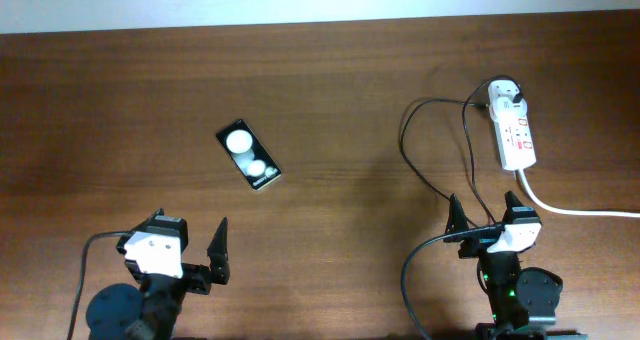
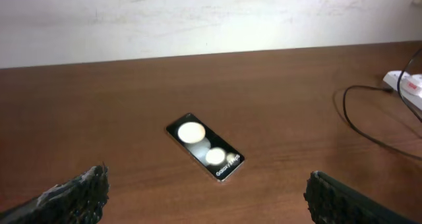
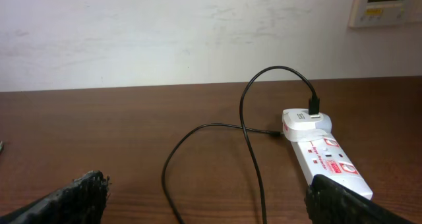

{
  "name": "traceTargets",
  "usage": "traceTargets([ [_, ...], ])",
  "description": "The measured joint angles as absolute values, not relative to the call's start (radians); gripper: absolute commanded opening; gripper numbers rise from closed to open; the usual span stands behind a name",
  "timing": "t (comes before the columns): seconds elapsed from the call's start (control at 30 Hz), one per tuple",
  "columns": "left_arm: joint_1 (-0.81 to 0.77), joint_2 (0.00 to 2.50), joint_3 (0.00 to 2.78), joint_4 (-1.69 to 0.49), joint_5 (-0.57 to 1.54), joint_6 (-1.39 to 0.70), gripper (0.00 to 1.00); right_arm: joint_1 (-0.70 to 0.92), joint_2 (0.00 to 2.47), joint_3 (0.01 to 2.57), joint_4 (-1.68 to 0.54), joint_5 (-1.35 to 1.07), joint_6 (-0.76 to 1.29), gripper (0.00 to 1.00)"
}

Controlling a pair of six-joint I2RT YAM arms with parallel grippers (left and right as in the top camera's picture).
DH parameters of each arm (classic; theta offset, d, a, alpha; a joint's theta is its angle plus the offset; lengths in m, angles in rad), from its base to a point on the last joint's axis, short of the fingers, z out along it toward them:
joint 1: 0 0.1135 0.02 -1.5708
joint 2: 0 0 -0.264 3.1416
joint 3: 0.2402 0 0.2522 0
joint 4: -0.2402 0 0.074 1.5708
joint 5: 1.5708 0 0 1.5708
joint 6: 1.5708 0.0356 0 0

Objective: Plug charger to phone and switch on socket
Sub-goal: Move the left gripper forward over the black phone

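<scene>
The phone lies face up and slanted on the wooden table, left of centre, and its glossy face shows two white spots. It also shows in the left wrist view, just beyond my left gripper. The white socket strip lies at the far right, also seen in the right wrist view. The charger's thin black cable loops left of the strip, and its black plug sits in a white block at the strip's far end. My left gripper and right gripper are open and empty.
A thick white cord runs from the strip's near end off to the right. The black cable passes on the table between my right fingers. A white wall backs the table, with a wall panel at the upper right.
</scene>
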State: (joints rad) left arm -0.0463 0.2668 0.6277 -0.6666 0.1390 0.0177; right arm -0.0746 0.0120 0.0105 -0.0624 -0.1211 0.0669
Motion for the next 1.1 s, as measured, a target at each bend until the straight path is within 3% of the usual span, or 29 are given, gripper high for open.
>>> traceTargets([
  [0.93,-0.046,0.430,0.781,-0.813,0.139,0.018,0.99,-0.075,0.012,0.010,-0.062,-0.121,0.067,0.99],
  [1.1,-0.046,0.548,0.863,-0.871,0.139,0.018,0.99,-0.075,0.012,0.010,-0.063,-0.121,0.068,0.99],
])
